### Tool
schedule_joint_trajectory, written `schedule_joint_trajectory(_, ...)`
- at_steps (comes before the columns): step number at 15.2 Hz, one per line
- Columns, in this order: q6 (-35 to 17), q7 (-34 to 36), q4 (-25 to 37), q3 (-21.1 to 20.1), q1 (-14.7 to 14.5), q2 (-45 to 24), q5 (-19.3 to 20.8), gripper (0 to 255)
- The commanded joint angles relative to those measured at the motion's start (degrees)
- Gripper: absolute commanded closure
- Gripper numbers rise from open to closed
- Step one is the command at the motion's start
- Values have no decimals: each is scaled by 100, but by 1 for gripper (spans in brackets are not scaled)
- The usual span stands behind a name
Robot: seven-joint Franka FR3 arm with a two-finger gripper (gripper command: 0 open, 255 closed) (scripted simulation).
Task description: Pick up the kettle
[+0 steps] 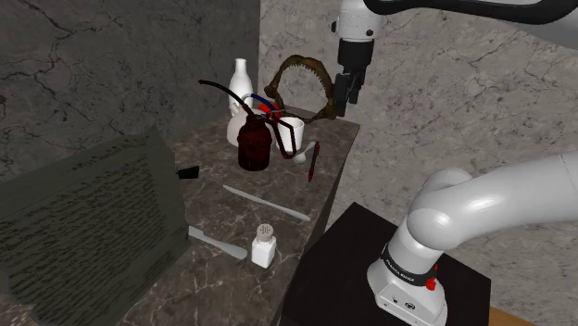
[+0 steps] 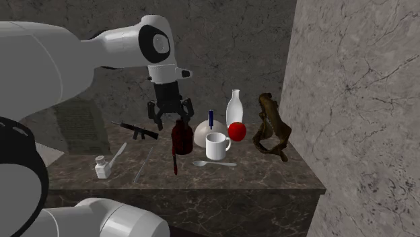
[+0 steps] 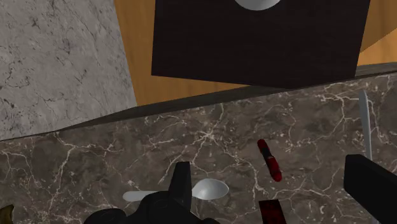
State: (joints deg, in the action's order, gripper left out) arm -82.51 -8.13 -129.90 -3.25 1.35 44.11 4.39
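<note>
Hovering with fingers spread, the hand (image 2: 168,122) is hanging high up, well to the robot's side of the upright dark red kettle (image 2: 179,139).

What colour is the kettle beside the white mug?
The kettle is dark red, best seen in the shoulder view.

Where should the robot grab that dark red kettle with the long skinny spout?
Probably the upper part of the dark red kettle, where it narrows, coming straight down with the open gripper. The kettle stands upright, and the white mug and white bottle crowd its sides, so a sideways approach looks tight. Skip the thin black spout: it looks too slim to hold steadily.
</note>
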Motion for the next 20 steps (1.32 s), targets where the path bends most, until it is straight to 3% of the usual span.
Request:
schedule_joint_trajectory(1, 0, 0, 0, 0, 0, 0, 0, 0)
schedule_joint_trajectory(11, -988, -291, 1231, 155, 53, -2090, 126, 0)
schedule_joint_trajectory(20, -1286, -554, 3008, 218, 76, -4054, 151, 0)
